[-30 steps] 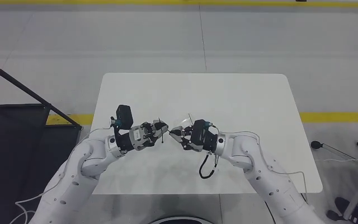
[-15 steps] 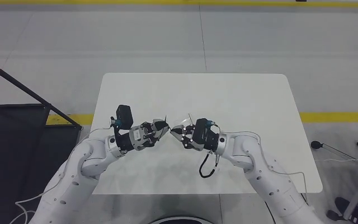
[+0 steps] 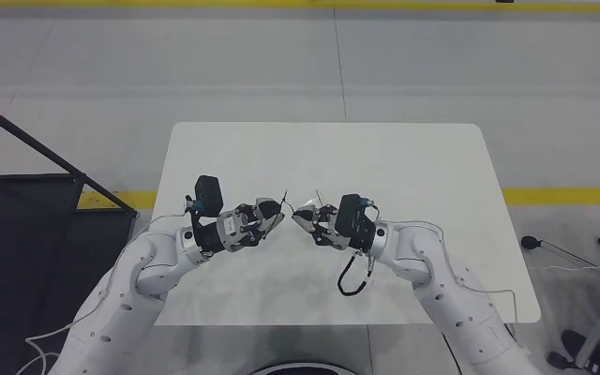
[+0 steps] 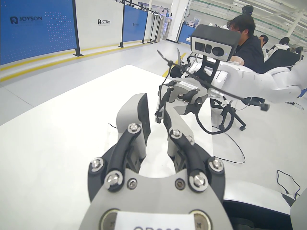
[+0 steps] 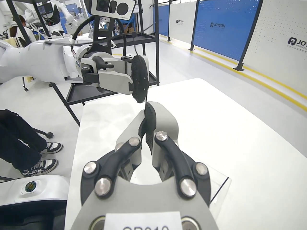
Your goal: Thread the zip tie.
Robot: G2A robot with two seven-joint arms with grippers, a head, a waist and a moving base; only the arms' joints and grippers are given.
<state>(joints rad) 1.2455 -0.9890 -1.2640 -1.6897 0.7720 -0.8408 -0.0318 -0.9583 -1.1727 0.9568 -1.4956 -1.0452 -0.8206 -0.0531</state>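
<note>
I'm looking at a hall with a pale grey floor, yellow lines and blue panels along the walkway. A black rack stands off the left edge of the white table.

Both arms meet above the near middle of the table, tip to tip and raised off the surface. The left gripper points across at the right gripper, and the two are just beside each other.

The zip tie is a thin black strand held in the air between them. In the right wrist view the right gripper is clamped on it. Its two pads are pressed together with the strand coming out at the tips and running straight up past the edge of the left gripper's pad.

In the left wrist view the strand climbs from the right gripper's tip to a small dark knot. There a second, longer stretch crosses it at a slant and passes in front of the right arm. The left gripper does not have hold of the zip tie. The strand's lower end sits right at its tip, but the left gripper's fingers are apart.

A black cable hangs in a loop under the right forearm, above the table's near part.
</note>
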